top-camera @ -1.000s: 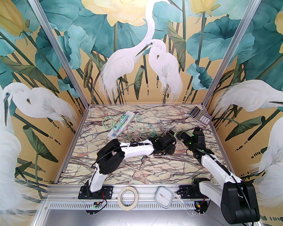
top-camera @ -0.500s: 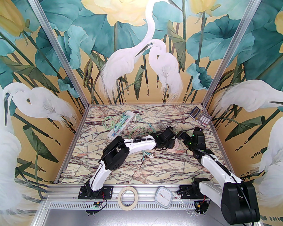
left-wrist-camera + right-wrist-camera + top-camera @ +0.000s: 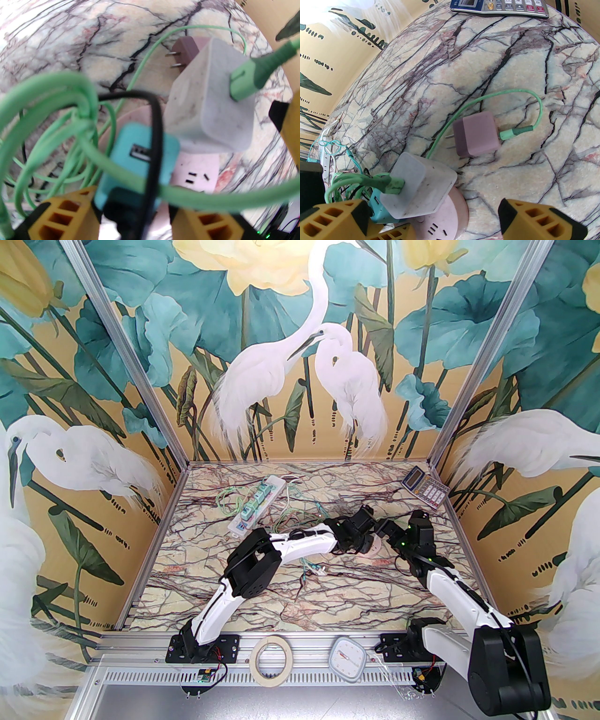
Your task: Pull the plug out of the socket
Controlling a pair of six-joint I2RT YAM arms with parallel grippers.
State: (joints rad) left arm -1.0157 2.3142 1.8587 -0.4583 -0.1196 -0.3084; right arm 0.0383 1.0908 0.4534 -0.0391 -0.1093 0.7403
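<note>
Right of centre, your left gripper [image 3: 134, 201] has pushed farther over the pink socket [image 3: 199, 173]. Its jaws sit part-open astride the teal plug [image 3: 138, 150], and you cannot tell whether they clamp it. Your right gripper [image 3: 432, 204] gapes wide, empty. That plug looks seated, so pulling comes next.

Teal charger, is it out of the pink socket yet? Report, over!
Left gripper straddles teal charger, grip unclear; right gripper open. Charger sits in pink socket. Green cable and black cable cross it.
</note>
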